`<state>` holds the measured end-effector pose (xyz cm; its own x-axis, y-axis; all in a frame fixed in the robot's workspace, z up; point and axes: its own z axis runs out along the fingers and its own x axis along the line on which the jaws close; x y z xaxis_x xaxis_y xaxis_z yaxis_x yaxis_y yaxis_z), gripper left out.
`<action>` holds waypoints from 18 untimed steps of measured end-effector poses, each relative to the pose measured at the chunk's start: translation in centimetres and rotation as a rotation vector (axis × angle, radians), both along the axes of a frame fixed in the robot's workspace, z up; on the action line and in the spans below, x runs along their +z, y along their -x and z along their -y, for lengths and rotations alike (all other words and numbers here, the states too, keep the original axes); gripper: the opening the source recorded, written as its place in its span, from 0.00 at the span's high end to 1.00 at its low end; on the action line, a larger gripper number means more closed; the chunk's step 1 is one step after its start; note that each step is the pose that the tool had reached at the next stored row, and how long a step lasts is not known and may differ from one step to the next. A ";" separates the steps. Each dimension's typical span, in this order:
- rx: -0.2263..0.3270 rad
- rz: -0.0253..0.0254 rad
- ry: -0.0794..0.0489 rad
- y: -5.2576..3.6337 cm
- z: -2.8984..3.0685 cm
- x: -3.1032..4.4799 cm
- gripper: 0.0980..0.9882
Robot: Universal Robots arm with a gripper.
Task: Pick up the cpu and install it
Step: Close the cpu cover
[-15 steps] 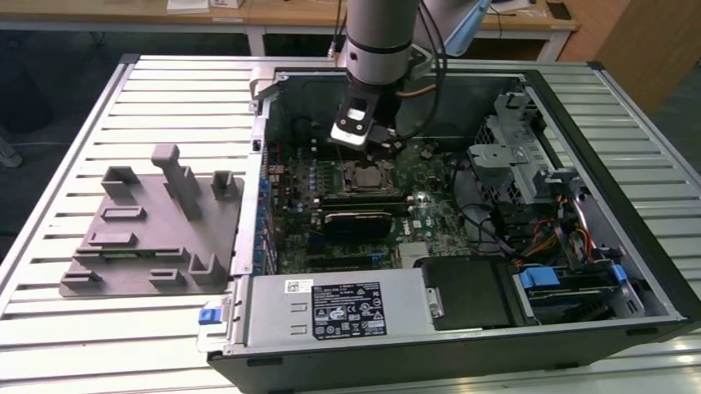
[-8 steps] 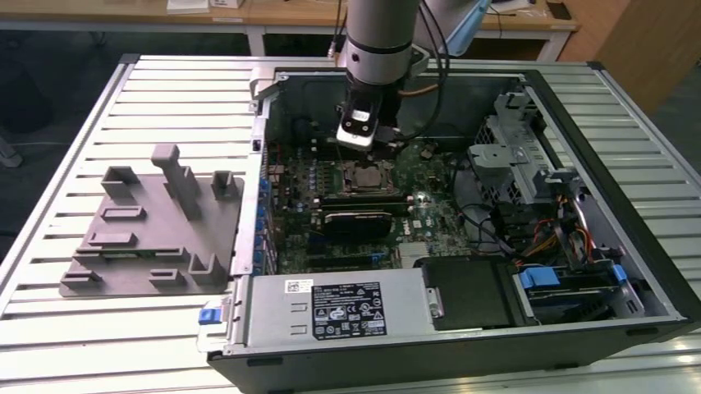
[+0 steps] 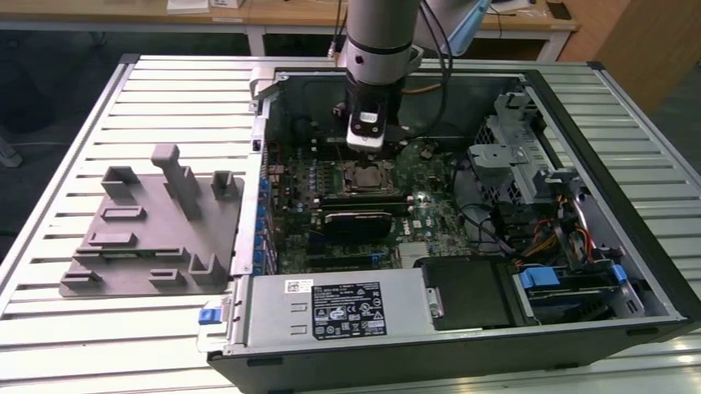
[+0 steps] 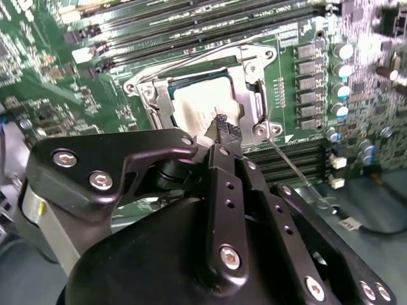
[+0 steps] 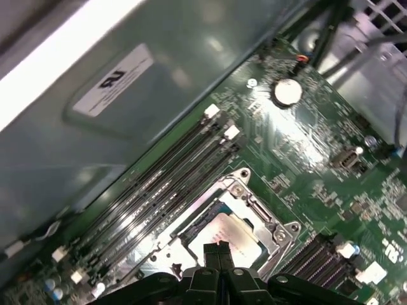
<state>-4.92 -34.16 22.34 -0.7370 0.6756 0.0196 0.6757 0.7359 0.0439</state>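
the cpu [image 5: 236, 236] lay seated in the motherboard socket [image 5: 251, 197] inside the open case [image 3: 438, 361]. the claw [image 5: 217, 249] hung just above it, clenched on nothing. judged light, rigid and fragile; best gripped by opposite edges.

Robotics lab or workshop: opened computer case [image 3: 460, 355] on a slatted metal bench [image 3: 164, 90] (wooden desks [image 3: 285, 18] behind)

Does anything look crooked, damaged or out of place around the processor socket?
Nothing stands out. The cpu lies flat and square inside the socket frame on the motherboard, with no visible tilt. The claw is shut over it; I cannot tell whether it touches.
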 end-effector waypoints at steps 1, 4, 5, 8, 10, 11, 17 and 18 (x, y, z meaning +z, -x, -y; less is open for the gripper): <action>0.018 0.0000 0.000 0.00 0.00 -0.01 0.99; 0.072 0.0001 0.000 0.00 0.00 -0.02 0.99; 0.090 0.0000 0.000 0.00 0.00 -0.03 0.99; 0.145 0.0000 0.000 0.00 0.00 -0.06 0.99; 0.182 -0.0001 0.001 0.00 0.00 -0.07 0.99; 0.200 0.0000 0.002 0.00 0.00 -0.08 0.99; 0.310 -0.0002 0.004 0.00 0.00 -0.12 0.99; 0.328 -0.0002 0.004 0.00 0.00 -0.13 0.99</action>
<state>-4.92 -34.16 22.21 -0.9152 0.4026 0.0175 0.4030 0.9143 0.0404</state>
